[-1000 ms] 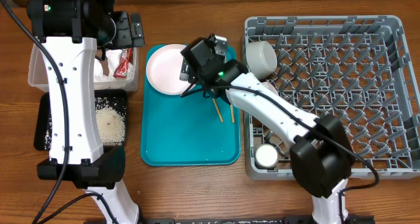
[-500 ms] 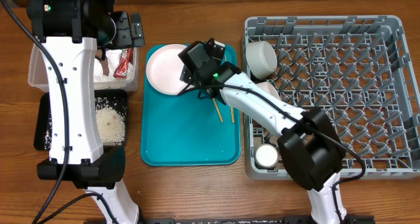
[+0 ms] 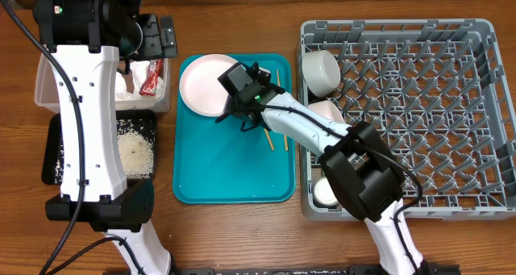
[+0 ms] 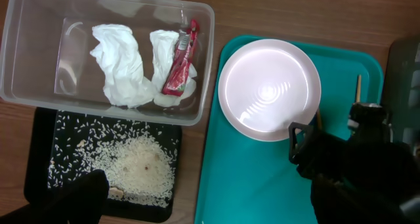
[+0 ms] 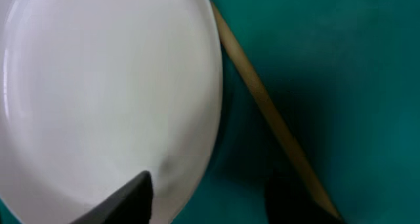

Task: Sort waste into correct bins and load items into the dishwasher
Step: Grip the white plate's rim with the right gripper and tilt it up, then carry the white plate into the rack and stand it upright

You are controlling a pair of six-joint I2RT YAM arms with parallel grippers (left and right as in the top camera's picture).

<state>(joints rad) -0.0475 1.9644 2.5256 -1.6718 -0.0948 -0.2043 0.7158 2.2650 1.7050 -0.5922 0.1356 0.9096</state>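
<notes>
The grey dish rack [image 3: 387, 27] filled the table on my right. Beside it lay the teal tray [image 3: 230, 166], flat on the wood. On my left stood the clear tub [image 4: 39, 53], and the black tray [image 4: 29, 184] sat just in front of it.

My left pincer [image 3: 161, 37] hung wide above the tub and held nothing. My right pincer [image 5: 210, 201] was down at the far end of the teal tray and stood partly open. One finger was over the plate [image 5: 98, 86], the other over the tray by a chopstick [image 5: 269, 112], with the plate's rim between them. I could not tell whether either finger touched the rim.

The round plate lay in the teal tray's far left corner. A white bowl [image 3: 321, 68] rested at the rack's left edge, and a small cup [image 3: 326, 193] stood near its front corner. Two crumpled napkins [image 4: 118, 66] and the red wrapper [image 4: 180, 60] were in the tub. Rice grains [image 4: 134, 168] were heaped in the black tray.
</notes>
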